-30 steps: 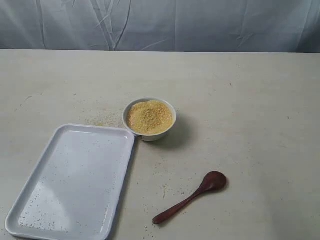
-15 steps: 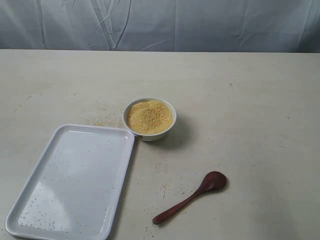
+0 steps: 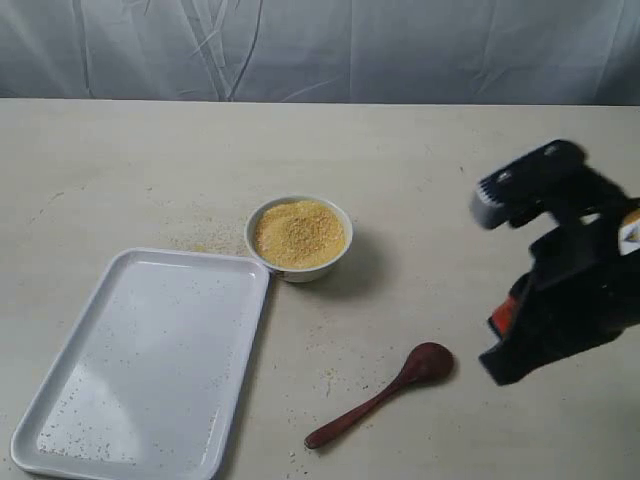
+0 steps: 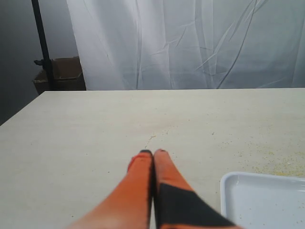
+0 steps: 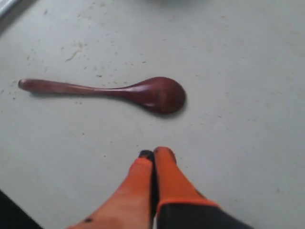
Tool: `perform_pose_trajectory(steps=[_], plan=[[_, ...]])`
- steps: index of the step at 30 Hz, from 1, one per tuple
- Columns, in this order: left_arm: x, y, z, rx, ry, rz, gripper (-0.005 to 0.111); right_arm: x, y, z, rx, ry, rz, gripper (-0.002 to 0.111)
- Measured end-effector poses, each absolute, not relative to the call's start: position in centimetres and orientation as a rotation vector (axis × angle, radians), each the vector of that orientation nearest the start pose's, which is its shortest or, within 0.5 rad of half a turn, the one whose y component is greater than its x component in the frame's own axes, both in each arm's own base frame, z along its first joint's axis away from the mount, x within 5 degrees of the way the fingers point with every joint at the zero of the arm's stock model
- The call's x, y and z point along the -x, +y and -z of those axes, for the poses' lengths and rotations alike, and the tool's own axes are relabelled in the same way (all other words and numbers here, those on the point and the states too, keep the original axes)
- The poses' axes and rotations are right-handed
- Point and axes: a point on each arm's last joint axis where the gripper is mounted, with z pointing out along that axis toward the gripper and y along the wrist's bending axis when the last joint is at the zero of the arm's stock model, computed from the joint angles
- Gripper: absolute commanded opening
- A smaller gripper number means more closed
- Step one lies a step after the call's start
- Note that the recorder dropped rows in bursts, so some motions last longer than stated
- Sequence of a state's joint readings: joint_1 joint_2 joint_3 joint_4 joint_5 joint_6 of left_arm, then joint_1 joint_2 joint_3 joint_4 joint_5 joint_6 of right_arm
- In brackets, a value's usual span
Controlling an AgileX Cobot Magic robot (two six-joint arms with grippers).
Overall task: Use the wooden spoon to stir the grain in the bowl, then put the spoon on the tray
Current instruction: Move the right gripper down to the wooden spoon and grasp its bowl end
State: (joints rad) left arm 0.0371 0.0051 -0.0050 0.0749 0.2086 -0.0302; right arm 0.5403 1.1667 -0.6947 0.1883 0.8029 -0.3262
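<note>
The small white bowl [image 3: 298, 265] stands mid-table, heaped with golden grain [image 3: 298, 232]. At its left front lies the big white tray [image 3: 150, 360], speckled with stray grains; one corner of the tray [image 4: 262, 200] shows in the left wrist view. The dark wooden spoon [image 3: 380, 397] lies flat on the table right of the tray, head toward the right. My right arm [image 3: 560, 270] hangs right of the spoon head. The right gripper [image 5: 153, 153] is shut and empty, a short way from the spoon [image 5: 109, 90]. Over bare table near the tray, the left gripper [image 4: 153, 152] is shut and empty.
Loose grains [image 3: 205, 242] are scattered on the table left of the bowl and round the spoon. A white curtain [image 3: 320, 50] hangs behind the table's far edge. A dark stand and a cardboard box [image 4: 59, 76] sit beyond the table in the left wrist view.
My right arm has come into the exterior view from the right and now hangs beside the spoon head. Bowl, tray and spoon have not moved.
</note>
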Motion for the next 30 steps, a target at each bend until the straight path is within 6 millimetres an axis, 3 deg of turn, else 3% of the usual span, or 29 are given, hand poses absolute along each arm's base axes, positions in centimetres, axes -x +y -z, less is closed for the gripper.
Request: perform_pose_trajectory(steps=[5, 7, 11, 14, 19, 25, 30], plan=[[-5.6, 0.3, -19.6, 0.007, 1.692, -0.073, 0.0, -16.7, 14.9, -21.0, 1.395, 2.463, -0.252, -0.001], [-5.6, 0.3, -19.6, 0.007, 1.692, -0.073, 0.0, -17.0, 16.0, -19.6, 1.579, 2.377, -0.201, 0.006], [-5.6, 0.3, -19.6, 0.007, 1.692, -0.073, 0.0, -17.6, 17.0, -17.2, 1.815, 2.253, -0.085, 0.032], [-5.6, 0.3, -19.6, 0.007, 1.692, -0.073, 0.0, -18.2, 17.1, -15.7, 1.936, 2.194, 0.007, 0.035], [-5.6, 0.3, -19.6, 0.007, 1.692, -0.073, 0.0, -18.9, 17.0, -14.6, 2.038, 2.114, 0.101, 0.035], [-5.6, 0.3, -19.6, 0.007, 1.692, -0.073, 0.0, -19.5, 17.7, -14.5, 1.998, 2.025, 0.096, 0.035], [-5.6, 0.3, -19.6, 0.007, 1.692, -0.073, 0.0, -19.5, 17.9, -14.6, 2.087, 1.922, 0.094, 0.035]])
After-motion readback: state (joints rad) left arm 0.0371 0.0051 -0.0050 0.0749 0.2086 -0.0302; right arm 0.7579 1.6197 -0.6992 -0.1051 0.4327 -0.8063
